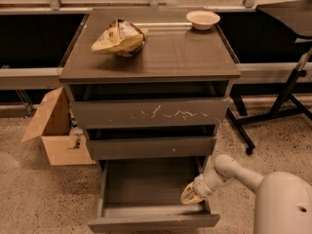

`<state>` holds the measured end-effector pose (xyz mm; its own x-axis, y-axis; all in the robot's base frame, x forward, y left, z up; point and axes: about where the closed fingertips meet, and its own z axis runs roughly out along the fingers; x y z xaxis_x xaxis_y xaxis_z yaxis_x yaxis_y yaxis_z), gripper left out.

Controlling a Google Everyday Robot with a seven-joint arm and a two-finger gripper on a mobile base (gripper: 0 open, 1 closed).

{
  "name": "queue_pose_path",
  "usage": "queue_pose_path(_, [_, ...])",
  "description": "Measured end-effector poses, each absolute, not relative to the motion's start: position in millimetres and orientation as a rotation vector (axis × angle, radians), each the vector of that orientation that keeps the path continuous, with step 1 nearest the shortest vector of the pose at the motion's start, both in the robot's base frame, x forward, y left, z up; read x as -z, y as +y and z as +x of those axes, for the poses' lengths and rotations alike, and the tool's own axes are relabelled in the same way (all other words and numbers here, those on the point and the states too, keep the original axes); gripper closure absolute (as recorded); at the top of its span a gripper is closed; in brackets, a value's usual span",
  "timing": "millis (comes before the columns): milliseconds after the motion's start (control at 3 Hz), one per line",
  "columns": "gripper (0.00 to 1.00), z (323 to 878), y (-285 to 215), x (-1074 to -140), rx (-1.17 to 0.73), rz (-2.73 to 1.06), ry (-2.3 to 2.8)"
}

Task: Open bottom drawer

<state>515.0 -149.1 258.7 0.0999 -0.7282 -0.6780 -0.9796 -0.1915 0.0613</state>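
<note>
bottom drawer (152, 222) at the foot of the cabinet sitting wide open, plain dark grey-brown front, shallow grey inside, gripper (191, 195) down in it by the right wall (open or closed, honestly can't tell), scratched drawer (151, 113) higher up, crumpled bag (119, 37) and bowl (203, 18) on top

High frontal view, gripper (189, 196) lower right

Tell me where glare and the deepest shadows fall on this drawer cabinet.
Camera view: pale glare streaks the dark grey-brown cabinet top beside the shallow cream bowl; deepest shadow fills the gaps above the scratched drawer front and the middle drawer; the cream gripper, at the right wall of the open bottom drawer, is evenly lit.
</note>
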Motion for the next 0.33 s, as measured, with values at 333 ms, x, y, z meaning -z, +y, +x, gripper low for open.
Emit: queue_pose_path(333, [0.16,528.0,-161.5,-272.4,-0.795,-1.957,1.653])
